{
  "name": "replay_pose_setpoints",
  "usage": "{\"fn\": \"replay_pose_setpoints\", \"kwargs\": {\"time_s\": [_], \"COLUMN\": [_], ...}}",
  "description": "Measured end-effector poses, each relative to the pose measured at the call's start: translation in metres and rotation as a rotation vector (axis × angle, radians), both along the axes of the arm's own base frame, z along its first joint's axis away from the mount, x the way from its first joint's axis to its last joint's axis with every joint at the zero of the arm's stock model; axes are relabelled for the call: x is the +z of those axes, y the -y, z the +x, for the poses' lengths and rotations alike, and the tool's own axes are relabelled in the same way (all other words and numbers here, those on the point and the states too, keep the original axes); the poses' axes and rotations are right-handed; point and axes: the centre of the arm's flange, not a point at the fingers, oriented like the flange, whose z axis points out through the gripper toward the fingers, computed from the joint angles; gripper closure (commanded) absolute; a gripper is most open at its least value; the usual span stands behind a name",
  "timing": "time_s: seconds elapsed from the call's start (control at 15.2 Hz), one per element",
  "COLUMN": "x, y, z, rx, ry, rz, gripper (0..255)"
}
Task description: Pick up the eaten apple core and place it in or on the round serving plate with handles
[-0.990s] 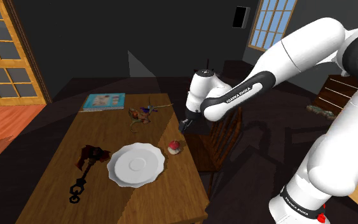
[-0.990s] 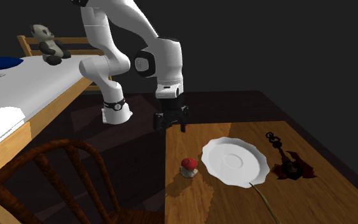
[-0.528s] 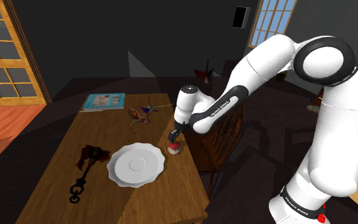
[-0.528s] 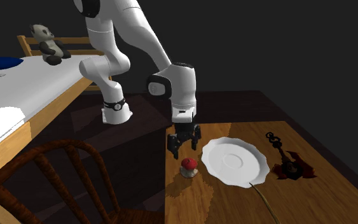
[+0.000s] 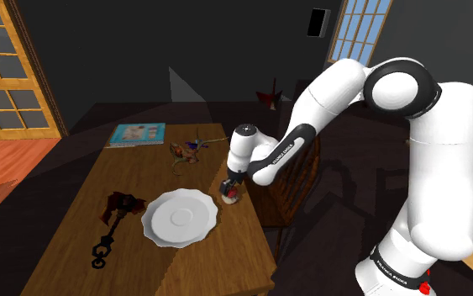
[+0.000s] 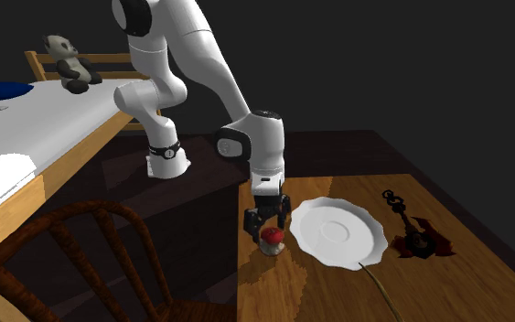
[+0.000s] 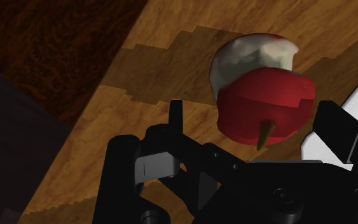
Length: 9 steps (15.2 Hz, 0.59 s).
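In the shoulder view, one dark chained trinket lies left of the one white round plate on the wooden counter. Just right of the plate stands one apple core, with a red cap, a tan stem and whitish flesh beneath. The hand straddles it, fingers apart, gripping nothing.

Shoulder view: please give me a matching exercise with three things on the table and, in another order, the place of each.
Things:
1. apple core
2. white plate
3. blue book

Places:
A. at the far end of the table
B. between the open jaws
C. beside the apple core, towards the shoulder view's left

Pairs: 1-B, 2-C, 3-A
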Motion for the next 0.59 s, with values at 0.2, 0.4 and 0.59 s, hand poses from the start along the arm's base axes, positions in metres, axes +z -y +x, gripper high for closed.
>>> {"fn": "replay_pose_setpoints", "kwargs": {"time_s": [0.2, 0.4, 0.59], "x": [-0.004, -0.0043, -0.0036], "y": [0.0005, 0.0004, 0.0], "z": [0.0015, 0.0017, 0.002], "rx": [0.0, 0.0, 0.001], "ry": [0.0, 0.0, 0.002], "rz": [0.0, 0.0, 0.001], "gripper": [0, 0, 255]}}
